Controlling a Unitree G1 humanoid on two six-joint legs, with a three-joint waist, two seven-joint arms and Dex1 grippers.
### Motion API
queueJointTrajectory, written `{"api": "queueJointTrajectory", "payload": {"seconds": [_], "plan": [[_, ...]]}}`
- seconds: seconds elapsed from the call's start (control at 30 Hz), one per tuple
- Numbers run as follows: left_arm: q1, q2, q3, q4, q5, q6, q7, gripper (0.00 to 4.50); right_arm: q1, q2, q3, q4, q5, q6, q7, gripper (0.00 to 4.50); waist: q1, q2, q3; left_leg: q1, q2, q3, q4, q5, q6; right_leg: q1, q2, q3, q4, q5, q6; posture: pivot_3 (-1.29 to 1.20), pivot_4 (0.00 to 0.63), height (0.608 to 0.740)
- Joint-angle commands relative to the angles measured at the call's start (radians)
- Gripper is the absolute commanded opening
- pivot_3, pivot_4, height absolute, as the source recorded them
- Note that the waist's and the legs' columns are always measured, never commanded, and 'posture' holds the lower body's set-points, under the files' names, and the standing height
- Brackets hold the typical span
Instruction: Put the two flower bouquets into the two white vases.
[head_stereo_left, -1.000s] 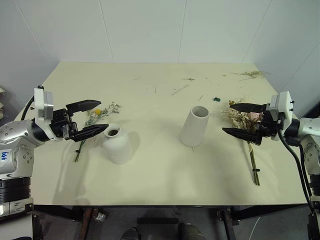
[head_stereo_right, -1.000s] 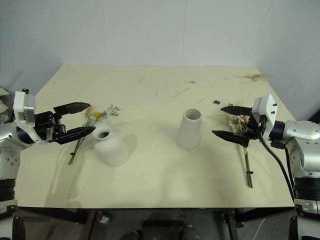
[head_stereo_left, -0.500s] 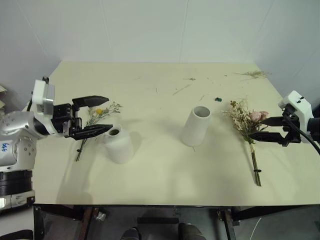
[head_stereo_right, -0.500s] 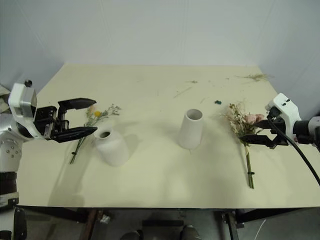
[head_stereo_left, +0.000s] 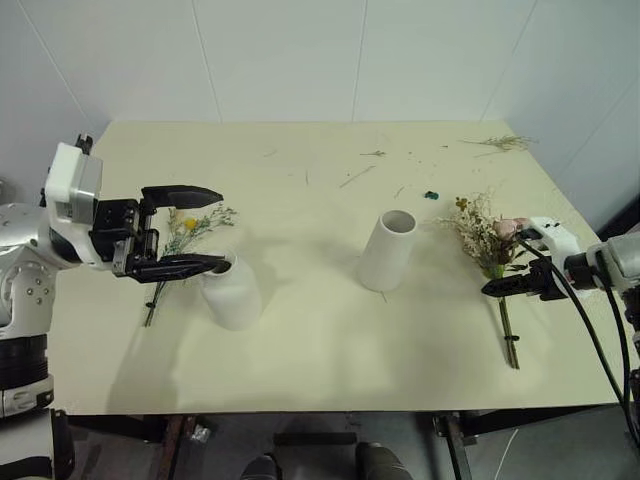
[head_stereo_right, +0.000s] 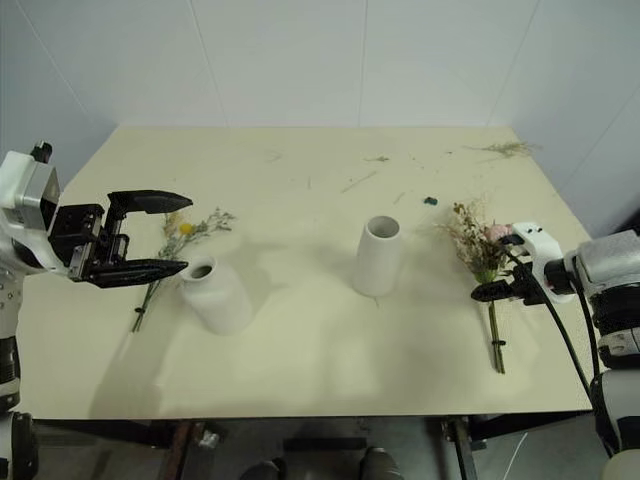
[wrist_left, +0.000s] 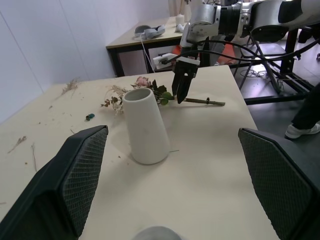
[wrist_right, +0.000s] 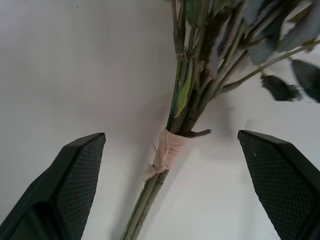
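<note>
Risk of crushed or scattered blooms if right gripper (wrist_right: 167, 150), jaws wide, poised over rose bouquet (head_stereo_left: 490, 240) lying at table's (head_stereo_left: 320, 370) right side, closes off the stem wrap. Left gripper (head_stereo_left: 195, 228), also wide and empty, above yellow sprig (head_stereo_left: 185, 228) beside bell vase (head_stereo_left: 232, 292); tapered vase (head_stereo_left: 390, 250) mid-table. Two bouquets, two vases.

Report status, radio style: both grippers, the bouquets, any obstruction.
Left gripper open above the short vase. Right gripper open over the big bouquet stems. Both bouquets flat on table. No obstruction.
</note>
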Motion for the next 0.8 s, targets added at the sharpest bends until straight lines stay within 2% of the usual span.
{"api": "queueJointTrajectory", "payload": {"seconds": [0.03,0.13,0.3,0.47,0.67,0.8], "plan": [[0.018,0.020,0.045,-0.055,-0.034,0.007,0.021,4.49,-0.023,0.021,0.025,0.069,-0.065,-0.064,-0.017,4.31,-0.001,0.000,0.000,0.000,0.000,0.000,0.001,0.000,0.000,0.000,0.000,0.000,0.000,0.000,0.000,0.00,0.150,0.740],[0.030,0.019,0.050,-0.077,-0.045,0.016,0.034,4.50,-0.053,0.053,0.015,0.148,-0.098,-0.124,-0.038,3.58,-0.001,-0.001,0.000,0.001,0.000,0.000,0.002,0.000,0.000,0.002,0.000,0.000,0.001,0.001,0.001,0.00,0.150,0.740],[0.026,0.017,0.038,-0.078,-0.052,0.023,0.036,4.50,-0.087,0.079,0.000,0.207,-0.127,-0.179,-0.017,1.73,-0.004,-0.001,-0.001,0.002,0.000,0.000,0.003,0.001,-0.001,0.003,0.000,0.000,0.001,0.002,0.001,0.00,0.150,0.740],[-0.007,-0.001,0.012,-0.046,-0.040,0.012,0.034,4.50,-0.085,0.083,-0.060,0.214,-0.125,-0.203,-0.043,0.14,-0.008,-0.001,-0.001,0.002,0.000,0.000,0.003,0.001,-0.001,0.003,0.000,0.000,0.001,0.002,0.001,0.00,0.150,0.740],[-0.076,-0.017,-0.041,0.048,-0.002,-0.019,0.015,4.50,-0.060,0.073,-0.300,0.164,-0.040,-0.236,-0.210,0.05,0.000,0.000,0.000,0.002,0.000,0.000,0.003,0.001,-0.001,0.002,0.000,0.000,0.001,0.002,0.001,0.00,0.150,0.740],[-0.124,-0.027,-0.082,0.116,0.038,-0.048,0.003,4.50,0.048,0.155,-0.587,-0.087,0.123,-0.534,-0.283,0.05,-0.001,0.000,0.000,0.001,0.000,0.000,0.002,0.001,-0.001,0.003,0.000,0.000,0.000,0.002,0.002,0.00,0.150,0.740]]}}
